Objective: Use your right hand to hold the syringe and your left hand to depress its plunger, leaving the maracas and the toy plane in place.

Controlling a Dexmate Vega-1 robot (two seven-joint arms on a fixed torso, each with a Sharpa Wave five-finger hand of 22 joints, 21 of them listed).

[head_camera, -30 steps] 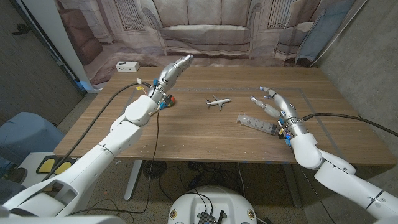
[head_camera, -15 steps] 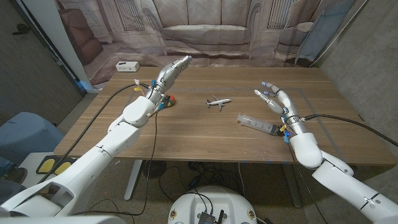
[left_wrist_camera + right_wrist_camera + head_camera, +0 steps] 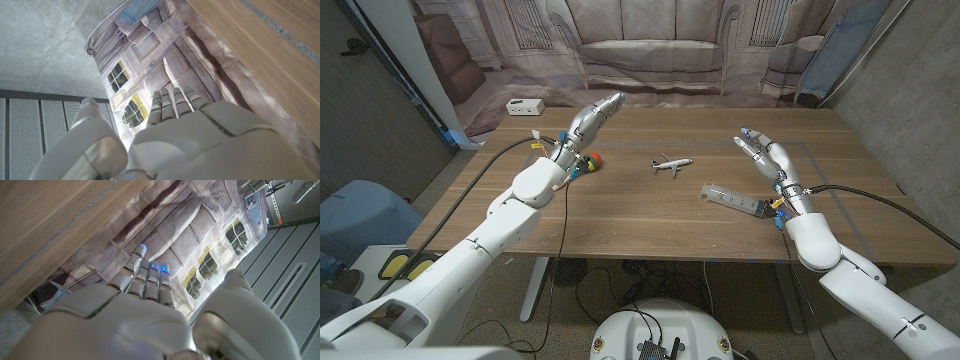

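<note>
A clear syringe (image 3: 733, 200) lies on the wooden table (image 3: 640, 215) right of centre, its plunger end away from my right arm. My right hand (image 3: 767, 160) is raised above the table just beyond the syringe, fingers spread and holding nothing. A small white toy plane (image 3: 670, 164) sits near the table's middle. The colourful maracas (image 3: 591, 160) lie at the left, partly hidden behind my left wrist. My left hand (image 3: 594, 115) hovers above the maracas with fingers stretched out straight and close together, empty. Both wrist views show the palms of my hands, left (image 3: 170, 135) and right (image 3: 145, 305), against the backdrop.
A white power strip (image 3: 524, 106) lies at the table's far left corner. A printed sofa backdrop (image 3: 650, 50) hangs behind the table. Cables run along both forearms.
My right hand has lifted. My left hand stays nearly where it was. The syringe, plane and maracas have not moved.
</note>
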